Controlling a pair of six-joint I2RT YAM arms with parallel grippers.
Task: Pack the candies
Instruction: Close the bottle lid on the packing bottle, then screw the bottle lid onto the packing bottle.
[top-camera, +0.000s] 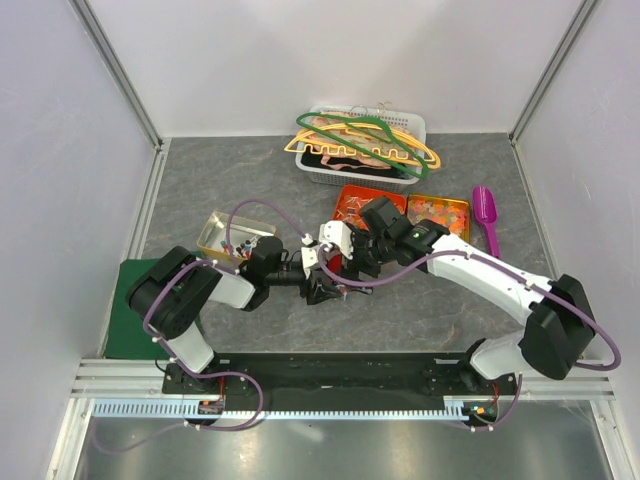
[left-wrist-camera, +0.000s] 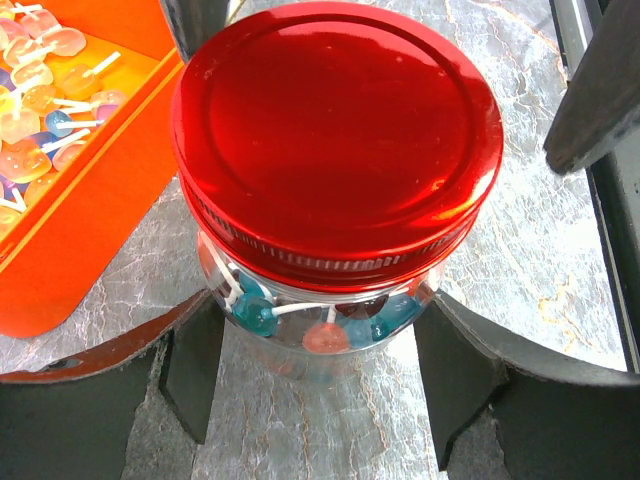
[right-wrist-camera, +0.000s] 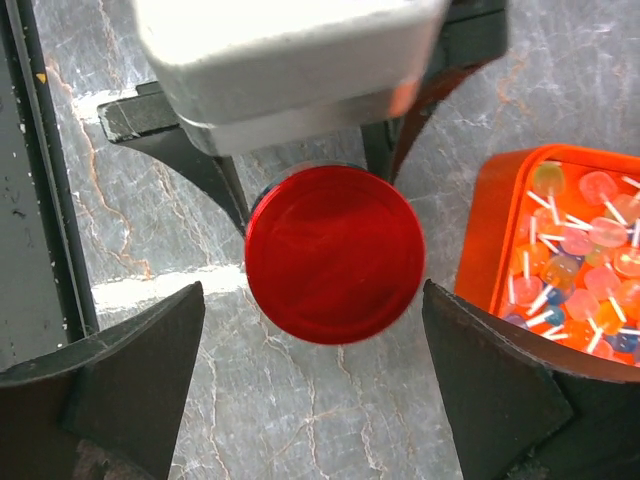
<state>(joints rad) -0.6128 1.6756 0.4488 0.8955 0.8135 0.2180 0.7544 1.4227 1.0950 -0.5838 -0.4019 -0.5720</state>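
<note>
My left gripper (left-wrist-camera: 320, 345) clasps the jar (left-wrist-camera: 330, 325) mid-tabletop, with candies (left-wrist-camera: 255, 315) inside and the red lid (left-wrist-camera: 335, 140) on. My right gripper (right-wrist-camera: 310, 300) hangs open above the lid. The jar holds only a few candies, while the orange tray (right-wrist-camera: 480, 230) holds more.

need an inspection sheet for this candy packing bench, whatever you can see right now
surface: grey marbled table
job's things: candies in a jar with its red lid on; more in an orange tray
clutter: basket of hangers, purple scoop, clear tub, green pad
grippers: left gripper closed on the jar's glass; right gripper open above the lid, not touching
cables: purple cables loop from both arms
surroundings: white walls, metal frame posts
</note>
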